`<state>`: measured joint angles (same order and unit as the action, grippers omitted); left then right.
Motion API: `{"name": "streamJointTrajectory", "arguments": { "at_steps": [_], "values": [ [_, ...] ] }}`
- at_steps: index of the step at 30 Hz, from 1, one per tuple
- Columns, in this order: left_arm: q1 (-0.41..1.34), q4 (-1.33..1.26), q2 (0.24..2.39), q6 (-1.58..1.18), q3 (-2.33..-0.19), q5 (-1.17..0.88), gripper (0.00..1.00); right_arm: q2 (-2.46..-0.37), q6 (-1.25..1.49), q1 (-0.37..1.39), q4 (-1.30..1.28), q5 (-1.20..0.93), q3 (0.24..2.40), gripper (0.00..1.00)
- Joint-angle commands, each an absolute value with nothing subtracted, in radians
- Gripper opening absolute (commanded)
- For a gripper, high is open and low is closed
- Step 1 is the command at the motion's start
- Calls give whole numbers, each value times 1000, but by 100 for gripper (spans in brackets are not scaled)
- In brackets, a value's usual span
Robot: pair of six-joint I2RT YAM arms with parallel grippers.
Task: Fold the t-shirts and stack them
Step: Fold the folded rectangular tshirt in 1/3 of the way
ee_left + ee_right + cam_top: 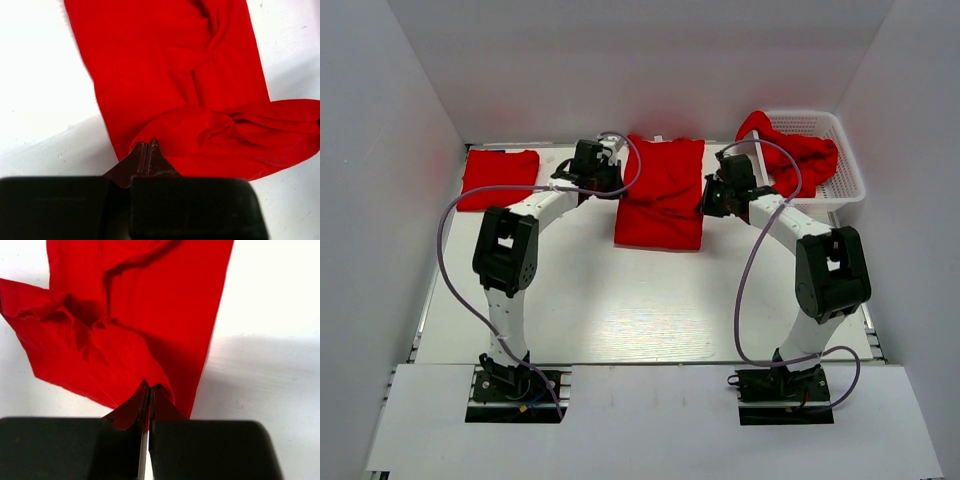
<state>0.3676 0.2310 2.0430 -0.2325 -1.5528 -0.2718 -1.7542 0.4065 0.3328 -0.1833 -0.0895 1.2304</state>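
Observation:
A red t-shirt (662, 195) lies partly folded in the middle of the table, its near part lifted and doubled back. My left gripper (608, 178) is shut on its left edge; in the left wrist view (148, 145) the fingertips pinch a raised fold of the t-shirt (215, 135). My right gripper (710, 192) is shut on its right edge; the right wrist view (150, 388) shows the tips closed on the bunched t-shirt (120, 350). A folded red t-shirt (500, 177) lies at the back left.
A white basket (840, 165) at the back right holds more crumpled red t-shirts (805, 155). White walls close in the table on three sides. Purple cables loop from both arms.

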Motion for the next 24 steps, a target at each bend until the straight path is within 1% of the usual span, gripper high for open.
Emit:
{"name": "streamJointTrajectory", "arguments": {
  "at_steps": [1, 10, 16, 17, 18, 19, 20, 21, 22, 23, 24],
  "values": [
    [357, 199, 2052, -213, -1605, -330, 0, -1782, 364, 314, -156, -94, 1299, 0],
    [339, 176, 2114, -213, -1655, -339, 0, -1891, 325, 272, -149, -71, 1393, 0],
    [330, 157, 2160, -213, -1684, -339, 0, -1956, 314, 253, -138, -109, 1446, 0],
    [330, 156, 2160, -213, -1684, -339, 2, -1976, 314, 253, -137, -115, 1469, 1],
    [330, 147, 2169, -213, -1693, -339, 9, -1989, 318, 250, -127, -115, 1476, 4],
    [330, 126, 2169, -213, -1694, -339, 25, -1999, 318, 247, -120, -117, 1485, 7],
    [330, 115, 2178, -213, -1694, -339, 40, -2014, 331, 238, -118, -115, 1526, 17],
    [330, 115, 2190, -213, -1716, -339, 58, -2038, 345, 235, -120, -112, 1541, 22],
    [330, 127, 2191, -213, -1730, -339, 76, -2045, 351, 223, -118, -121, 1557, 31],
    [319, 141, 2201, -213, -1747, -330, 100, -2052, 354, 224, -115, -127, 1606, 65],
    [319, 159, 2201, -213, -1781, -321, 100, -2066, 356, 216, -115, -136, 1617, 85]
  ]
}}
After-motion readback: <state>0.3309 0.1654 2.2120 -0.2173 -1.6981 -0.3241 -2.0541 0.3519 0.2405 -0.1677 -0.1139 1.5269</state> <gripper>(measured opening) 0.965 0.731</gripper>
